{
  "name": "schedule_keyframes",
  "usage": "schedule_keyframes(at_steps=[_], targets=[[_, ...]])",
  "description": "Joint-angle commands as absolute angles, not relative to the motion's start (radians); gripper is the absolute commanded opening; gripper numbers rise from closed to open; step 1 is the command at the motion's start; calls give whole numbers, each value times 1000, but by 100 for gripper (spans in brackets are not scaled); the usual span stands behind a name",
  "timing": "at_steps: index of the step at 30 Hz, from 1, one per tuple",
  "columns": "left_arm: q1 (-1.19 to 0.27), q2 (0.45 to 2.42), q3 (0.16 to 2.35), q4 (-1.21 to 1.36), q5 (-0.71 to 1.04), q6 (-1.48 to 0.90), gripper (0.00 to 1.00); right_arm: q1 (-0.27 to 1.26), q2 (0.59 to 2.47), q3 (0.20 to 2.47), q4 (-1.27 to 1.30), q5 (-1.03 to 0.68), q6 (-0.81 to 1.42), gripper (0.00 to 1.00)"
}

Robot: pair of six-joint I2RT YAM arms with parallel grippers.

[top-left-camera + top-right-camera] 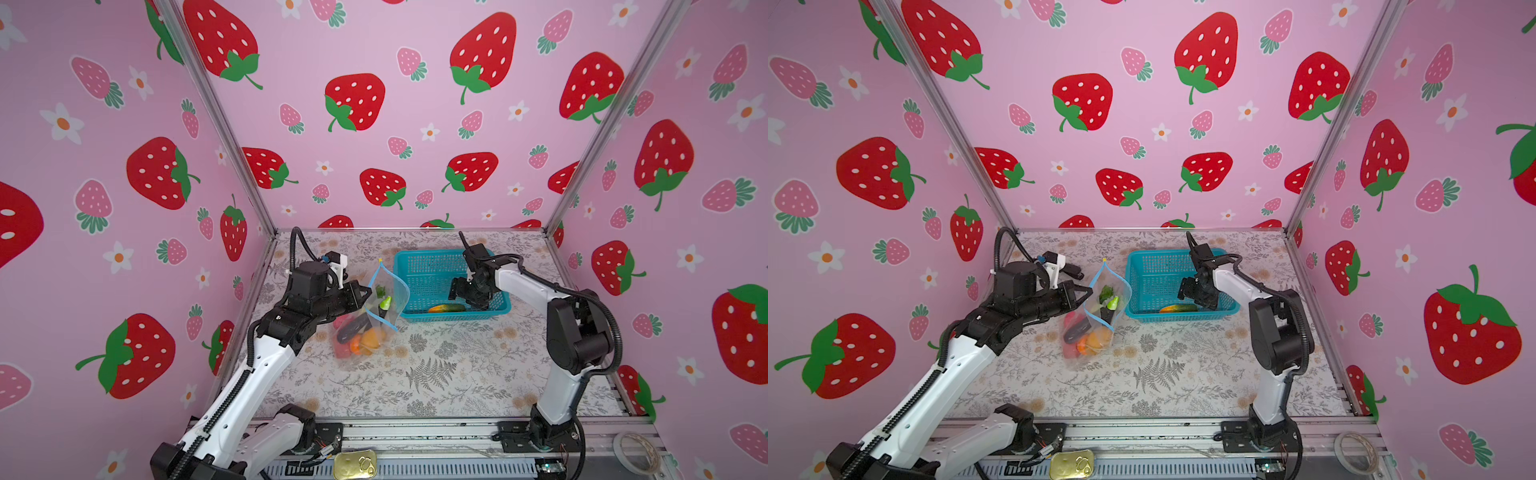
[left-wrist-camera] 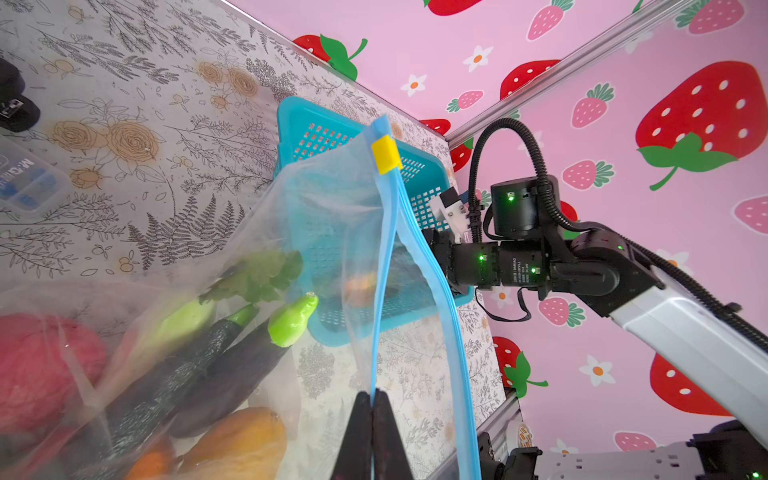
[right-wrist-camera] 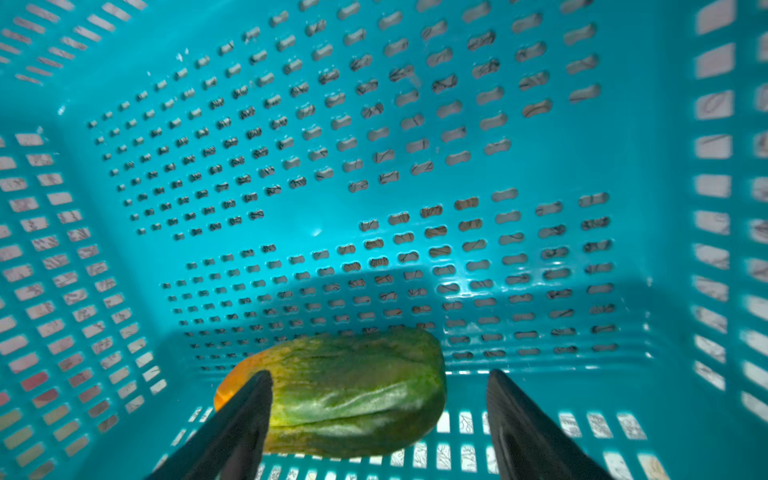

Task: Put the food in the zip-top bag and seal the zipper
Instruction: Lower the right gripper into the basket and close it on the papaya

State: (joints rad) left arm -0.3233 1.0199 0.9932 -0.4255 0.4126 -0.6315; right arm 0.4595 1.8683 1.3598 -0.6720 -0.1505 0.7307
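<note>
The left gripper [image 2: 372, 401] is closest to its wrist camera, its 2 black fingers [image 2: 357, 436] clenched flat on 1 lip of the zipper [image 2: 385, 266]. The other blue lip bows away from it, so the bag [image 2: 324, 216] gapes at the mouth. The yellow slider [image 2: 386, 154] sits at the zipper's raised end, the end nearest the basket [image 1: 424, 259].

In both top views the bag stands just left of the basket. Its mouth is lifted beside the basket's left wall and its bottom sags on the table [image 1: 436, 374], nearer the front than the basket. Whether plastic and basket touch, I cannot tell. Through the plastic show a dark eggplant [image 1: 352, 328], a red lump [image 1: 343, 352], an orange [image 1: 356, 346] and a yellow-orange piece [image 1: 372, 337], piled at the bottom. A green-tipped piece [image 1: 385, 302] rests higher up.

1 papaya [image 3: 353, 395], green with an orange end, lies alone on the basket floor against the front wall. The right gripper [image 3: 379, 373] hangs inside the basket over it, jaws released and wide. 1 finger [image 3: 245, 415] crosses the orange end; the other stands clear of the green end, with basket showing between. Contact at the orange end cannot be told.

A tin [image 1: 355, 464] and a tape roll [image 1: 619, 446] lie on the front rail, well apart from the basket.
</note>
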Motion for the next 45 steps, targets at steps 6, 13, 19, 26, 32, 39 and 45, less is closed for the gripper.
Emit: schedule_keyframes(at_steps=[6, 13, 19, 26, 32, 39, 45], targets=[[-305, 1007, 992, -417, 428, -614, 0, 457, 1923, 1366, -652, -261, 803, 84], [-296, 1007, 988, -417, 431, -611, 0, 472, 1944, 1385, -623, -311, 819, 80], [-290, 1005, 987, -418, 436, -612, 0, 493, 1970, 1420, -599, -350, 834, 78], [-285, 991, 982, -427, 435, -611, 0, 513, 1992, 1468, -586, -376, 846, 77], [-283, 986, 977, -427, 437, -612, 0, 523, 2005, 1494, -560, -399, 862, 77], [-282, 983, 977, -429, 440, -612, 0, 547, 2042, 1560, -551, -399, 864, 76], [-282, 982, 973, -432, 437, -612, 0, 557, 2073, 1648, -579, -362, 818, 76]])
